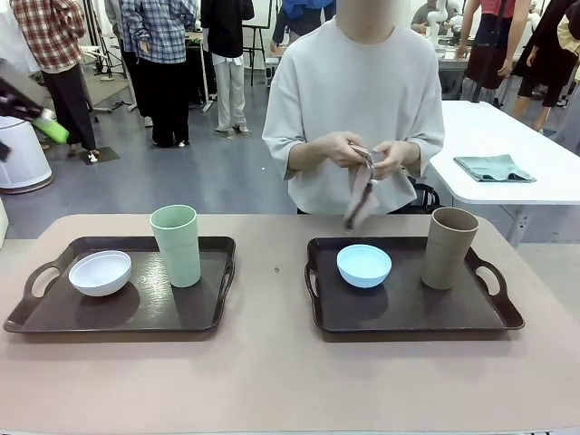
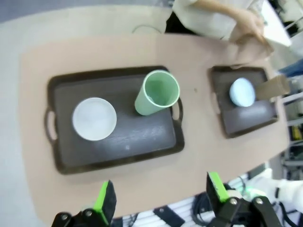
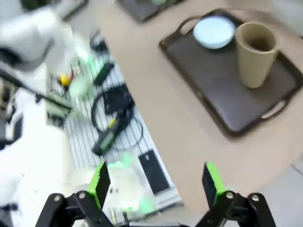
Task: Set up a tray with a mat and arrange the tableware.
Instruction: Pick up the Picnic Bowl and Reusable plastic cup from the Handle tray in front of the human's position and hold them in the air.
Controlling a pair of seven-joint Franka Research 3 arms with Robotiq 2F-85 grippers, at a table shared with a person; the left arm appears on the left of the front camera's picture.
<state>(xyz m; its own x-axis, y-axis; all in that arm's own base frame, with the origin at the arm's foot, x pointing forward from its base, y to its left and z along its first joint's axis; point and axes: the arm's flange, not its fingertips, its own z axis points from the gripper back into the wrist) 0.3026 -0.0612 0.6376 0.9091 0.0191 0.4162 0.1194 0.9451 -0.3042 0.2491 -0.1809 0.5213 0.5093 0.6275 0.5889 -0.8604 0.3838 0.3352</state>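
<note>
Two dark brown trays lie on the tan table. The left tray [image 1: 199,317] [image 2: 118,158] carries a white bowl [image 1: 100,272] [image 2: 94,118] and a pale green tumbler [image 1: 177,245] [image 2: 157,92]. On the right tray [image 1: 408,317] [image 3: 222,90] stand a light blue bowl [image 1: 363,265] [image 3: 214,31] and a tan tumbler [image 1: 450,247] [image 3: 255,54]. Across the table, a person holds a folded greyish mat [image 1: 361,195] in both hands above the far edge. My left gripper [image 2: 160,196] hangs open high over the table's near edge. My right gripper [image 3: 156,182] is open too, off the table's near side.
A folded grey-green cloth [image 1: 494,168] lies on a white table at the back right. Cables and gear [image 3: 113,123] lie below the right gripper, beside the table's edge. The bare tabletop strip [image 1: 272,272] between the trays holds just a small speck.
</note>
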